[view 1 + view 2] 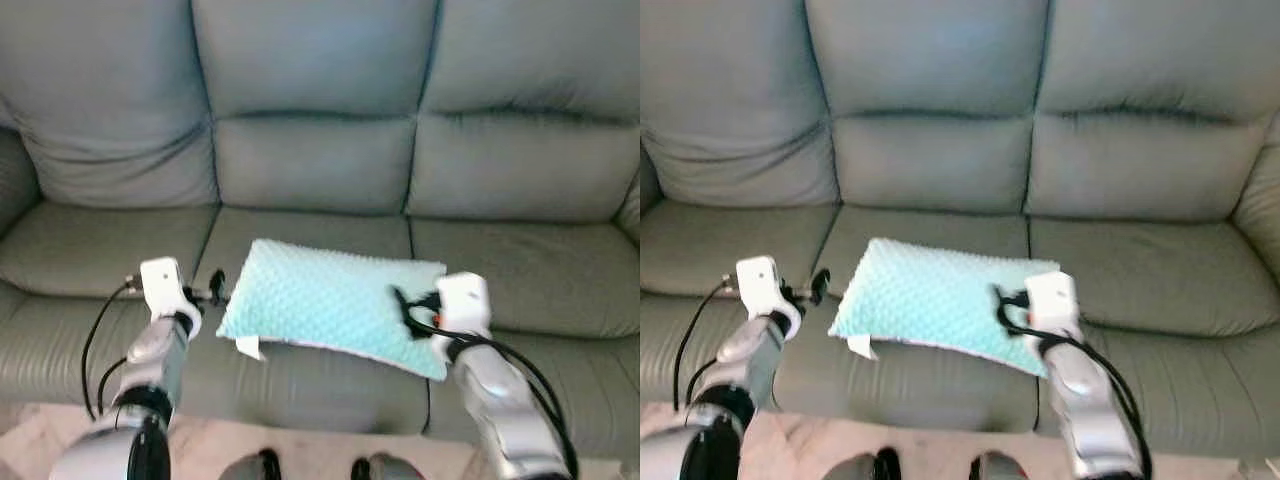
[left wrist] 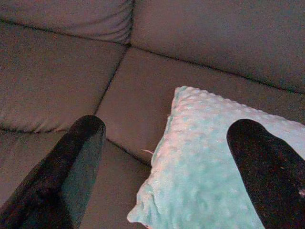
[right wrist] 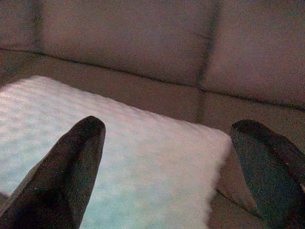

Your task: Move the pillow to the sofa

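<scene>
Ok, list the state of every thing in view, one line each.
pillow: lying flat on the sofa's middle seat cushion, white tag sticking out at its front left corner.
sofa: grey, pillow resting on its seat.
left gripper: open, fingers astride the pillow's left edge.
right gripper: open, fingers astride the pillow's right corner.

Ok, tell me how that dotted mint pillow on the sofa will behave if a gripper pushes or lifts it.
The pillow looks soft and puffy, so it would probably sag if lifted by one corner. It seems light for its size. Lying flat on the smooth sofa seat, it would likely slide rather than roll or tip.
</scene>
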Robot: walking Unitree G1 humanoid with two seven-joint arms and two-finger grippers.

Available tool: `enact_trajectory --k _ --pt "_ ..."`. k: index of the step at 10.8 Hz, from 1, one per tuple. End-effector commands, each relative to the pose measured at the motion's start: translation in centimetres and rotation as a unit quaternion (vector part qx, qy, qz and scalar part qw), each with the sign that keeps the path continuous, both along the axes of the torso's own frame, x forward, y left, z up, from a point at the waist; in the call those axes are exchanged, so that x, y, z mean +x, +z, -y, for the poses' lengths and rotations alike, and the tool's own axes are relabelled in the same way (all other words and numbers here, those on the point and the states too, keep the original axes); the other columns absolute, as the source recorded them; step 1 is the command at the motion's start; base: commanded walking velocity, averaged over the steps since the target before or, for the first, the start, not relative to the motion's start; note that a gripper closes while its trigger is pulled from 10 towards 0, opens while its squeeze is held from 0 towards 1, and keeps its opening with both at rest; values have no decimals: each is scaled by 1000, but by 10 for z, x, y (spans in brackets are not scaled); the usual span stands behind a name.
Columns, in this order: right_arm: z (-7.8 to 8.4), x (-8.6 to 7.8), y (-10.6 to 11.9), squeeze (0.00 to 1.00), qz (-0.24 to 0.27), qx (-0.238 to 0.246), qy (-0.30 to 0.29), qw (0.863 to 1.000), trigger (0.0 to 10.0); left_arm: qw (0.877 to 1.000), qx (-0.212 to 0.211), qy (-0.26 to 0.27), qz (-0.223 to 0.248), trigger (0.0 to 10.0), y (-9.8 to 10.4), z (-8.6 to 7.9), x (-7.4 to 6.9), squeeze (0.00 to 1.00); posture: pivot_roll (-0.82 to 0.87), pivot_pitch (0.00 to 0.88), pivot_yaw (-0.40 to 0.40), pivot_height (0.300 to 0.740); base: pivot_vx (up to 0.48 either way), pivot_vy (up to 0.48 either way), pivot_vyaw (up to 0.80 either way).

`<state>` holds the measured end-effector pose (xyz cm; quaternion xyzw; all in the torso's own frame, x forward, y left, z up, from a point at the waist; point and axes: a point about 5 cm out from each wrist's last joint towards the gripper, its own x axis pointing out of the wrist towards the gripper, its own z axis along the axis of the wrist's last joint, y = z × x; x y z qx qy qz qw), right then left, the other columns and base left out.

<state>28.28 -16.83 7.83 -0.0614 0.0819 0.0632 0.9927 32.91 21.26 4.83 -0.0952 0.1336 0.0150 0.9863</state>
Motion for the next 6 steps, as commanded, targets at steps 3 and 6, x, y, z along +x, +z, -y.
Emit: enact_trajectory --k 3,6 --pt "23 -10 -14 1000 -44 -3 -77 996 10000 998 15 -55 5 10000 -9 6 -12 1000 -224 89 74 740 0 0 0" --pt "23 -2 -13 1000 -60 -19 -86 994 10000 998 34 -55 -17 10000 -16 11 -16 1000 -226 62 68 740 0 0 0"
